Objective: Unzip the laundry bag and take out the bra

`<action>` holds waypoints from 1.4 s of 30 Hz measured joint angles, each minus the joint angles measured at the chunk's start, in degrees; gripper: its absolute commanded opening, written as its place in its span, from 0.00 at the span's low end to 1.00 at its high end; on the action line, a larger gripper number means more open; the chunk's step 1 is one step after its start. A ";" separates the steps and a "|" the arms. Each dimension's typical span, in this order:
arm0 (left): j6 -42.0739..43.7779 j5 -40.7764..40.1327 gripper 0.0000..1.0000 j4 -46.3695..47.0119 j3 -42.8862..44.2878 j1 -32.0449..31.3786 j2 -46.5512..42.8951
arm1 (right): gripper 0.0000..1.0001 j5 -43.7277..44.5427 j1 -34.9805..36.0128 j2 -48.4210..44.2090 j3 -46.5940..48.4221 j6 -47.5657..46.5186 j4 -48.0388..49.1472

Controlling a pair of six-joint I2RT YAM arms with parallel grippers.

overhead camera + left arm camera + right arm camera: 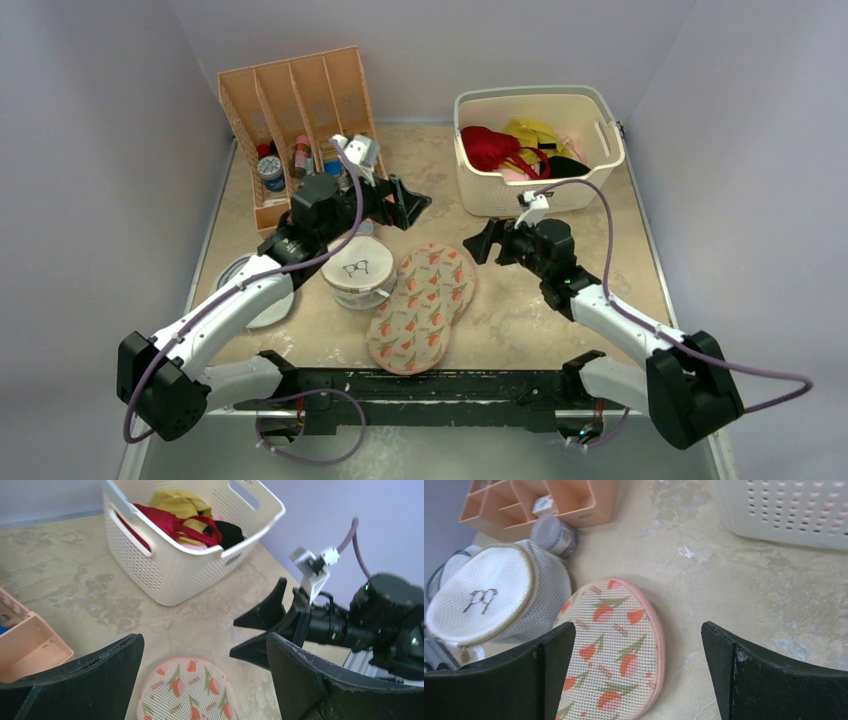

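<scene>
Nearest the arm bases lies the laundry bag (422,305), flat on the table (520,320) and slanting away to the right. It shows its flowered mesh face, and its pink zip rim runs closed along every edge in view. The bra does not show, and I judge it is shut inside the bag.

The bag looks light, soft and limp, so it should slide or bunch if it is pulled from 1 side only. It likely wants 1 gripper pinning the fabric while the other draws the zip. No zip pull is visible in any view, so where to take hold cannot yet be told. The rim's raised pink edge at the bag's far end is the clearest purchase. The bra should come out floppy, and its straps are apt to snag.

A round white mesh bag (357,272) presses against the bag's left side, which crowds any approach from there. Right of the bag the table is bare.

Just beyond the bag's far end, both grippers hang above the table with nothing between their fingers. The left gripper (415,205) has its jaws spread wide, and the right gripper (480,243) is likewise parted, facing it.

Farther off, a cream basket (530,95) of red and yellow garments stands beyond the bag to the right. A peach organiser (300,100) stands beyond it to the left.
</scene>
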 measured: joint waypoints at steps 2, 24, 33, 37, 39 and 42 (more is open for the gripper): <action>2.10 -0.02 0.92 -0.46 -0.11 -2.27 -0.07 | 0.98 -1.42 0.00 -2.36 -0.09 -0.72 -0.68; 7.02 -13.16 0.92 0.98 -2.82 -5.62 -9.27 | 0.97 -11.98 33.33 12.85 -2.34 6.08 1.29; 7.04 -14.12 0.87 0.50 -2.82 -5.62 -8.81 | 0.99 1.75 27.08 8.83 -2.34 9.07 -3.50; 7.04 -13.57 0.84 0.33 -2.78 -5.62 -7.04 | 0.99 7.21 18.80 3.32 -2.56 8.50 -7.32; 7.15 -13.22 0.82 -0.04 -2.75 -5.92 -5.70 | 0.99 10.51 16.24 -0.68 -2.56 7.87 -9.44; 8.15 -12.46 0.79 -0.96 -2.67 -7.04 -3.43 | 0.99 14.82 16.02 -7.67 -2.29 6.36 -13.25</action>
